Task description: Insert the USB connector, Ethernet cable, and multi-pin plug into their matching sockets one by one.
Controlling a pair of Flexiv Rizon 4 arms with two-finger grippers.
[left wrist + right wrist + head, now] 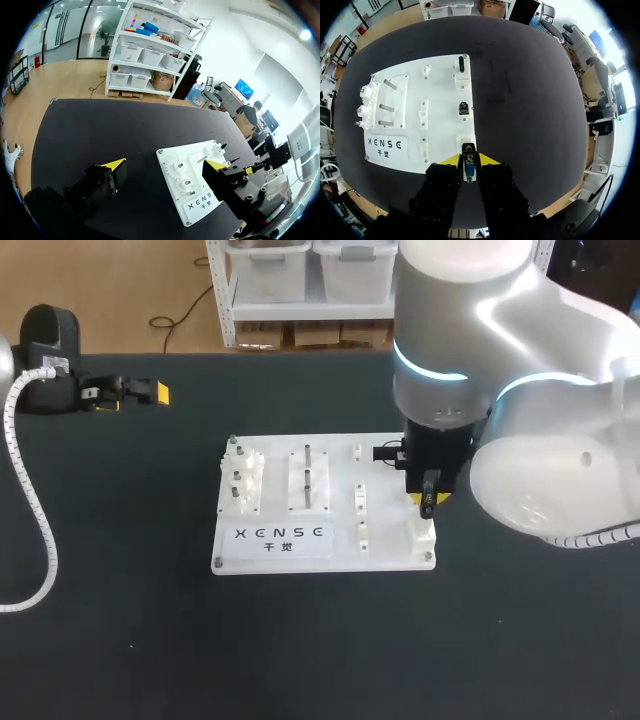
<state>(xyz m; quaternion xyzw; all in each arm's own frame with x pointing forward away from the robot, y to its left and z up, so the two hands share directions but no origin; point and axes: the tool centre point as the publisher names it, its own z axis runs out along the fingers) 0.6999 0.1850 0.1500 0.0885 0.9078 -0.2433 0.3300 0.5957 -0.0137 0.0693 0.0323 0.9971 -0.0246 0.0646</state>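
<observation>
Black table [120,640] bears white board [390,525]; right end effector [469,160] grips multi-pin plug [469,171].

Overhead, the right arm [520,390] hides the white board's [390,540] back-right corner — completely.

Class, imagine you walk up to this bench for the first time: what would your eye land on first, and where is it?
The big silver right arm dominates, its right gripper shut on a blue-faced multi-pin plug at the near right corner of the white board. That board stands out against the black table. The left gripper sits open at the table's far left.
</observation>
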